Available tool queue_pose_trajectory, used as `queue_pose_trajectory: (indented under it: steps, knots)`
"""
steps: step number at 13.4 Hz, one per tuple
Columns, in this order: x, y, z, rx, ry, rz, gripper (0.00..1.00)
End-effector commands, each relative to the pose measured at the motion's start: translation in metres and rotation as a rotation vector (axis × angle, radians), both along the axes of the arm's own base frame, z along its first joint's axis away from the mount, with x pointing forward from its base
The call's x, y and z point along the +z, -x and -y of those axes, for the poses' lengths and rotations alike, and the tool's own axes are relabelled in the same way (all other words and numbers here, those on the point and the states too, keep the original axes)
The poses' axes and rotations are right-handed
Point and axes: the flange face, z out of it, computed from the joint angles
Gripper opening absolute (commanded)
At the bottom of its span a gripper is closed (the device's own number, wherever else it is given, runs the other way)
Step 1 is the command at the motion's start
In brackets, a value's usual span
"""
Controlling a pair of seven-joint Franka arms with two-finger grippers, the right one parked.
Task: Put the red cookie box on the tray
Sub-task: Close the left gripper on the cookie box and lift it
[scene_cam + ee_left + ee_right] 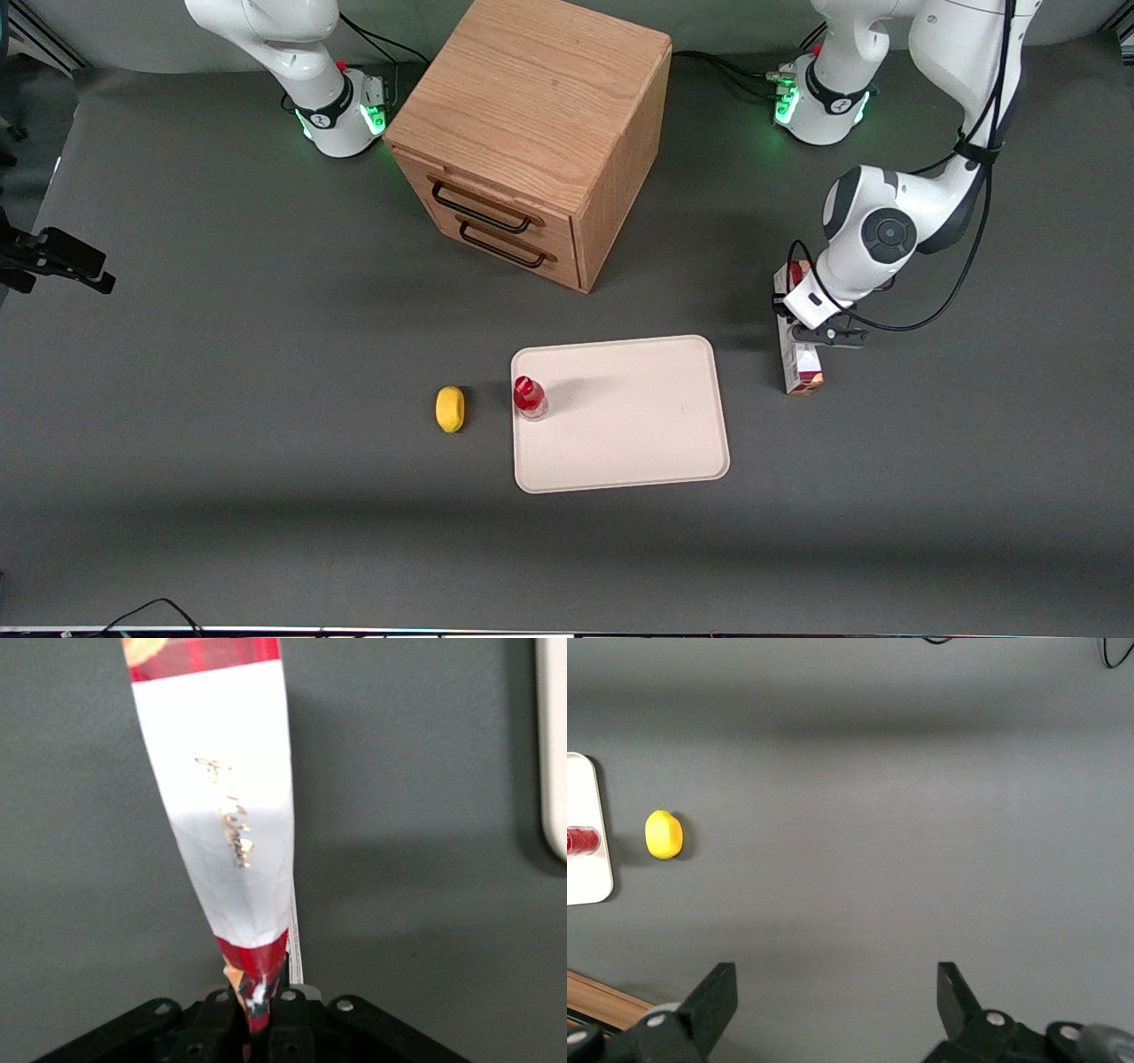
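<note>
Right, left gripper [257, 1014] has its fingers [215, 1019] clamped on the red cookie box [226, 806] middle, w/ box beside the tray [620, 412], toward working arm's end; long axis points away from fingers.

Left arm [895, 221]: glossy white shells, dark grey round joint cap w/ ring mark, black bands at joints. Black cables loop along it. Base [819, 102] white w/ black collar, green LEDs, small red bit. Gripper [808, 335]: white body, black fingers [217, 1019]; silver screws on black housing in wrist view.
</note>
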Motion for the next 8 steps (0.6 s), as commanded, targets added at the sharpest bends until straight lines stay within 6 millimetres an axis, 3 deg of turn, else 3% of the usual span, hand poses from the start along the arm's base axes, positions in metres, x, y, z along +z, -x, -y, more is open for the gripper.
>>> queue_pose_trajectory:
  steps: [1,4,8]
  knots:
    - [0.034,-0.018,0.014,-0.013,-0.008,-0.004,0.00]
    - [0.086,-0.034,0.025,-0.022,-0.017,0.015,0.00]
    - [0.195,-0.057,0.039,-0.031,-0.055,-0.056,0.00]
